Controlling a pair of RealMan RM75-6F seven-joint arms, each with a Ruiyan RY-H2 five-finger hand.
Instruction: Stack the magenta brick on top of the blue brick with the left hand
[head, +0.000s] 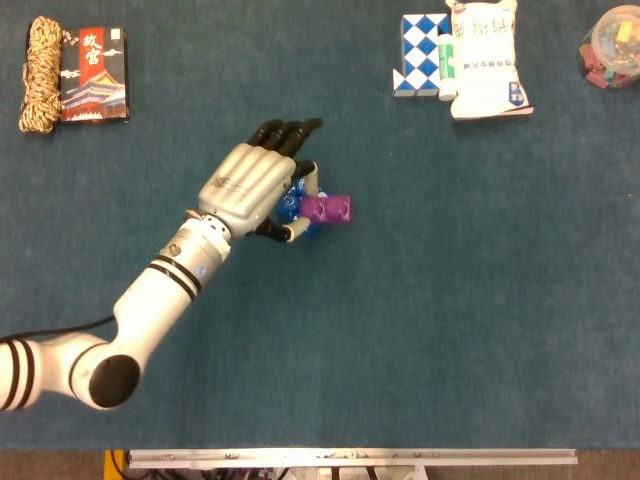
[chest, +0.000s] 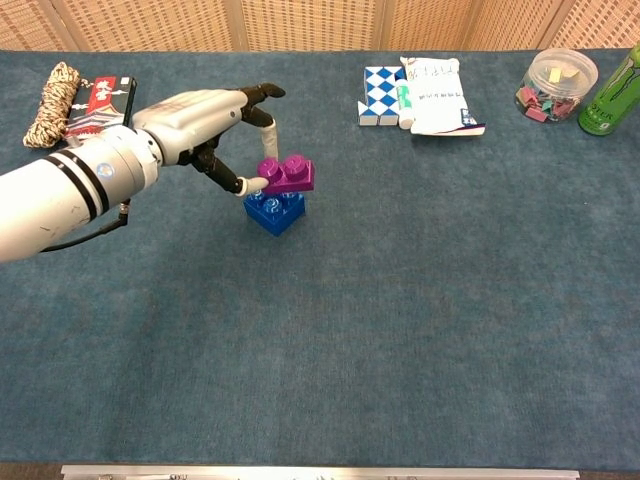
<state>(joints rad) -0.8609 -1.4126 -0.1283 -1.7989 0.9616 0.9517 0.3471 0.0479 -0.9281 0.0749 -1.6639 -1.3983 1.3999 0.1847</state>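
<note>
My left hand (head: 252, 186) (chest: 205, 125) pinches the magenta brick (head: 325, 209) (chest: 287, 174) by its left end between thumb and a finger. The brick hangs just over the blue brick (chest: 274, 211), covering its far half in the chest view. From the head view only a sliver of the blue brick (head: 291, 208) shows between my fingers and the magenta one. Whether the two bricks touch I cannot tell. My right hand is out of both views.
A coil of rope (head: 40, 72) and a red card box (head: 94, 74) lie far left. A blue-white twist puzzle (head: 420, 55) and white packet (head: 485, 60) sit at the back right, with a clear jar (chest: 557, 84) and green can (chest: 618, 95) beyond.
</note>
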